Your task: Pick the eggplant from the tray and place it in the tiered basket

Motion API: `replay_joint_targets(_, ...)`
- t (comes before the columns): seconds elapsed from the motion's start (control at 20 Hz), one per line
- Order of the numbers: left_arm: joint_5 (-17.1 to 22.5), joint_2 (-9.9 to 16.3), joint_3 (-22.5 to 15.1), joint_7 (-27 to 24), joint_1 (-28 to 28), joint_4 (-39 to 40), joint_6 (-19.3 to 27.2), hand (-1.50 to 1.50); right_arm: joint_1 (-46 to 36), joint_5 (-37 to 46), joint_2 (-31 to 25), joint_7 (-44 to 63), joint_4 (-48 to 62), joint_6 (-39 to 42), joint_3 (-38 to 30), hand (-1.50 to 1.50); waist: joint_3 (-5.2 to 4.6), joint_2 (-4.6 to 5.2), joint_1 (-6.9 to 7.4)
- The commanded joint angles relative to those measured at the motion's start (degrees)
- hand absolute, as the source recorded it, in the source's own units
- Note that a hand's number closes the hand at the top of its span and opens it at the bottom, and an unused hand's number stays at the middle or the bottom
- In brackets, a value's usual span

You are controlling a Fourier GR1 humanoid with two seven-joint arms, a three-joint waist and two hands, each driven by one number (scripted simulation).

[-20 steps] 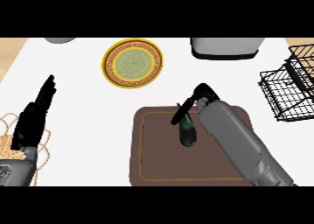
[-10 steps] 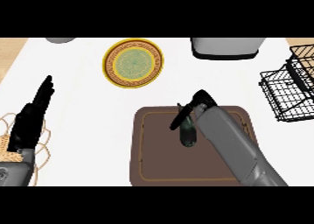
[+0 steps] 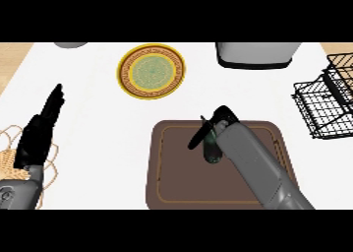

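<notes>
The eggplant [image 3: 212, 149] is seen on the brown tray [image 3: 171, 172], lying long from far to near. The right hand [image 3: 214, 124] is over it, not yet closed around it (most of it is hidden). The tiered basket [image 3: 331, 101] is found far off to the right. The left hand [image 3: 41, 133] is rested open at the left.
</notes>
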Motion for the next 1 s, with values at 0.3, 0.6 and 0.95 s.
replay_joint_targets(0.3, -0.56, -0.49, 0.31, -0.71, 1.21, -0.64, -0.47, 0.00, 1.73, -2.17, 0.47, 1.60, 2.15, 9.92, 4.26, 1.50, 0.44, 0.57, 0.10)
replay_joint_targets(0.6, -1.71, -1.26, 0.55, -1.62, 2.18, -0.34, -0.01, 0.00, 1.32, -3.35, -0.04, 4.33, -1.22, 3.31, 0.06, 1.50, 0.44, 0.48, -0.42)
replay_joint_targets(0.95, -2.58, -1.87, 1.93, 0.04, -1.51, 1.89, -0.05, 0.00, 3.84, 2.43, -2.01, 1.04, -12.04, -1.19, 3.49, 1.50, 0.43, 0.44, -0.99)
